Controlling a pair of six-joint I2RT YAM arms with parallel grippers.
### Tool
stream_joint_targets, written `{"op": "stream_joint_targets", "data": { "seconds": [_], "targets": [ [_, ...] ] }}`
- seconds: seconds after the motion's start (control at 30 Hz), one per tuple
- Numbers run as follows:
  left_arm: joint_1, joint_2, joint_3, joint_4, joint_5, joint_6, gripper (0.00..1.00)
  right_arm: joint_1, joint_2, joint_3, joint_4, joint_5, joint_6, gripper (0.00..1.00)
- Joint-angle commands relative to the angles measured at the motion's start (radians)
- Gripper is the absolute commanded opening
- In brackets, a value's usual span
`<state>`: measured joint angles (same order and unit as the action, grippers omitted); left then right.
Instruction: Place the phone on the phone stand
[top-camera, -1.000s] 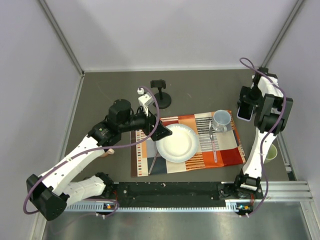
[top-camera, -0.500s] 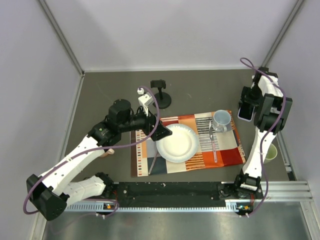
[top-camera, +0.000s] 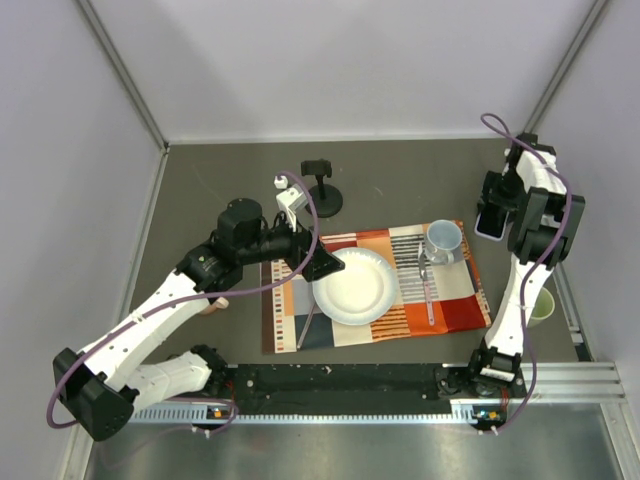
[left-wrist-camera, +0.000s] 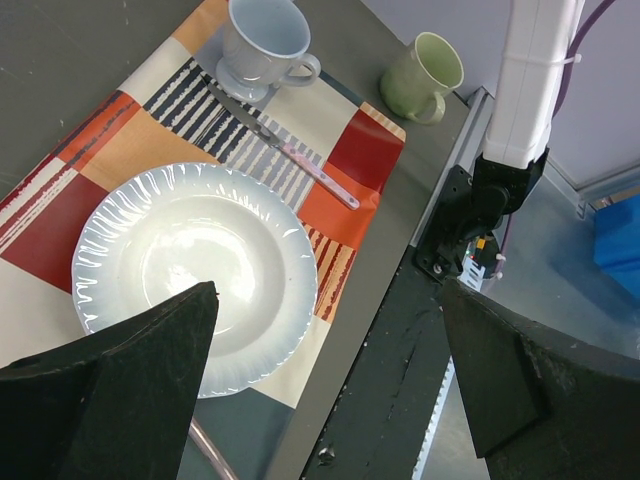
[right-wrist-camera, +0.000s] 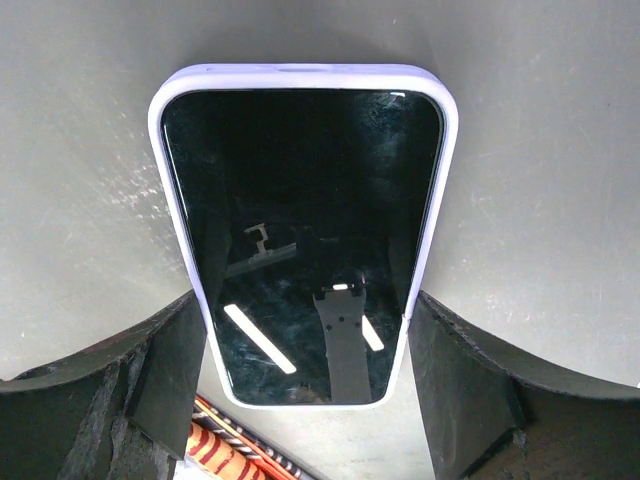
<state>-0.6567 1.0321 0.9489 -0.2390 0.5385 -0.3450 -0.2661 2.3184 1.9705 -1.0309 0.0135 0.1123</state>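
The phone (right-wrist-camera: 300, 230), black screen with a lavender edge, sits between my right gripper's (right-wrist-camera: 305, 300) fingers, which press on both long edges. In the top view the phone (top-camera: 489, 224) shows under the right gripper (top-camera: 492, 205), at the table's right side beside the placemat corner. I cannot tell whether it is lifted or resting. The black phone stand (top-camera: 321, 190) stands at the back centre, behind the placemat. My left gripper (top-camera: 325, 265) is open and empty over the white plate's left rim; in the left wrist view its (left-wrist-camera: 328, 300) fingers are spread wide.
A patterned placemat (top-camera: 450, 300) holds a white plate (top-camera: 354, 286), a blue-grey mug (top-camera: 444, 240) and a utensil (top-camera: 428, 285). A green mug (top-camera: 540, 305) stands by the right rail. The left wrist view shows the plate (left-wrist-camera: 195, 275) and both mugs.
The right gripper and the phone have edged slightly toward the back of the table. The left arm has not moved.
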Motion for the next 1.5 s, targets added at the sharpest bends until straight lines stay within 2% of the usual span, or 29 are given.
{"op": "stream_joint_targets", "data": {
  "seconds": [0.0,0.53,0.8,1.1,1.2,1.33,1.47],
  "targets": [
    [-0.003,-0.015,0.019,0.036,0.005,-0.012,0.98,-0.005,-0.105,0.011,0.058,-0.032,0.017,0.00],
    [-0.003,-0.021,0.024,0.033,0.015,-0.025,0.98,-0.005,-0.200,0.030,0.063,-0.072,0.049,0.00],
    [-0.003,-0.007,0.025,0.061,0.031,-0.051,0.98,0.016,-0.336,0.048,0.095,-0.103,0.064,0.00],
    [0.009,-0.009,0.031,0.052,0.012,-0.048,0.98,0.128,-0.427,0.137,0.173,-0.139,0.037,0.00],
    [0.029,-0.015,0.037,0.047,0.015,-0.048,0.98,0.200,-0.499,0.096,0.255,-0.156,0.017,0.00],
    [0.071,-0.021,0.047,0.044,0.037,-0.072,0.99,0.287,-0.573,0.038,0.345,-0.257,-0.014,0.00],
    [0.179,-0.030,0.053,0.059,0.122,-0.126,0.98,0.430,-0.703,-0.070,0.446,-0.306,-0.189,0.00]
  ]
}}
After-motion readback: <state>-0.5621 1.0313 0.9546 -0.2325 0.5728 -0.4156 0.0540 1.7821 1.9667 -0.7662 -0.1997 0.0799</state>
